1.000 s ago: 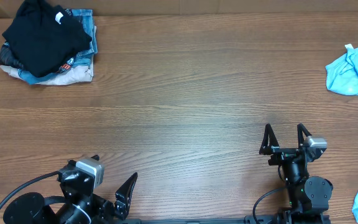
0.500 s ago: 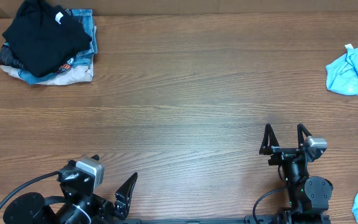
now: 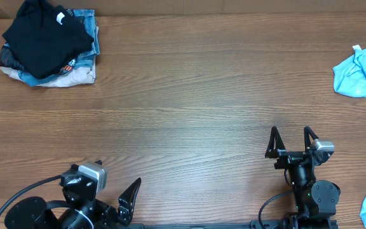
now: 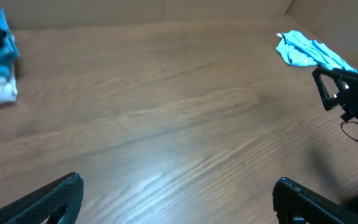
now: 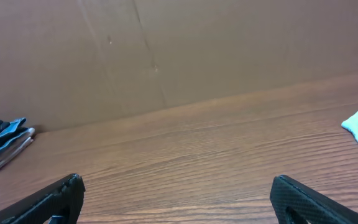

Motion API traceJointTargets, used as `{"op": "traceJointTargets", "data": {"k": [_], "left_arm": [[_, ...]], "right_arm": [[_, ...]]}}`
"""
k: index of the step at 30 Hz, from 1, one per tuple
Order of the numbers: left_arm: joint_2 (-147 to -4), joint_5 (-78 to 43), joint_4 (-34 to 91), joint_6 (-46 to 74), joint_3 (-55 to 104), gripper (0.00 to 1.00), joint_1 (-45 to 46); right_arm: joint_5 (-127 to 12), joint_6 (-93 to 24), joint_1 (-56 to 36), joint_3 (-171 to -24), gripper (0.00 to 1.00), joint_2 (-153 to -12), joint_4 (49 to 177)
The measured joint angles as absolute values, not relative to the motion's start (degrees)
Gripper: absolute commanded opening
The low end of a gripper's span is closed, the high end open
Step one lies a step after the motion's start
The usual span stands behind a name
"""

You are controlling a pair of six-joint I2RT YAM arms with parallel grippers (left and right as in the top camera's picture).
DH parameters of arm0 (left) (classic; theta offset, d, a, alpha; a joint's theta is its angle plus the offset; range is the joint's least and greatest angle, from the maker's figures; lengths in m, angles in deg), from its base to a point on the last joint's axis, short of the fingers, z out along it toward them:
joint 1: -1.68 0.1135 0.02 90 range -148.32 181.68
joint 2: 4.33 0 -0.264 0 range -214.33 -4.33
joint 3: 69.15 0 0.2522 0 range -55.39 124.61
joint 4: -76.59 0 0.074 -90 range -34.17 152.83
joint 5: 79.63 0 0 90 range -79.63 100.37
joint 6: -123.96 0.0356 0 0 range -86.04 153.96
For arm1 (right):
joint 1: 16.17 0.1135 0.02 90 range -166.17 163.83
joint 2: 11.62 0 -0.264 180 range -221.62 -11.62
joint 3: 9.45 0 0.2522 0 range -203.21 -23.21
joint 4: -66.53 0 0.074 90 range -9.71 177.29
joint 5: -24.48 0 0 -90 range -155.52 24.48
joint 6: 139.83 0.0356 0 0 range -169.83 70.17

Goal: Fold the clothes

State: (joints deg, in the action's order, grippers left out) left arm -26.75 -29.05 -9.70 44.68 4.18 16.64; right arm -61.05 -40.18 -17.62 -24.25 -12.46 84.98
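Overhead view: black T-shirt (image 3: 43, 41), bunched atop pile (image 3: 75, 75), upper left; long axis unclear. Left gripper (image 3: 114, 177), bottom left, nearer than right gripper (image 3: 290, 132). Both spread wide, empty.

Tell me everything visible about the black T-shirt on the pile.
The black T-shirt is plain, soft-looking fabric, crumpled in a loose heap, not folded. A small white tag shows near its top edge. It lies on top of a stack of other clothes, blue denim and pale fabric, at the far left corner of the table.
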Motion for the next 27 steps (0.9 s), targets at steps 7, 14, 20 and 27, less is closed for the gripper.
{"op": "traceJointTargets", "data": {"k": [7, 14, 20, 27], "left_arm": [[-26.7, -28.7, -10.6, 44.5, 4.2, 1.00, 16.2], [-25.1, -24.7, -0.8, 36.4, 2.7, 1.00, 9.8], [-19.0, -20.1, 13.6, 31.2, -7.6, 1.00, 4.5], [-11.8, -16.2, 32.1, 25.6, -24.5, 1.00, 1.3]], "right_arm": [[-61.1, -40.1, -17.6, -24.2, 1.00, -12.5, 85.0], [-61.1, -40.1, -17.6, -24.3, 1.00, -12.5, 85.0], [-61.1, -40.1, -17.6, -24.3, 1.00, -12.5, 85.0], [-61.1, -40.0, -17.6, -24.3, 1.00, -12.5, 85.0]]}}
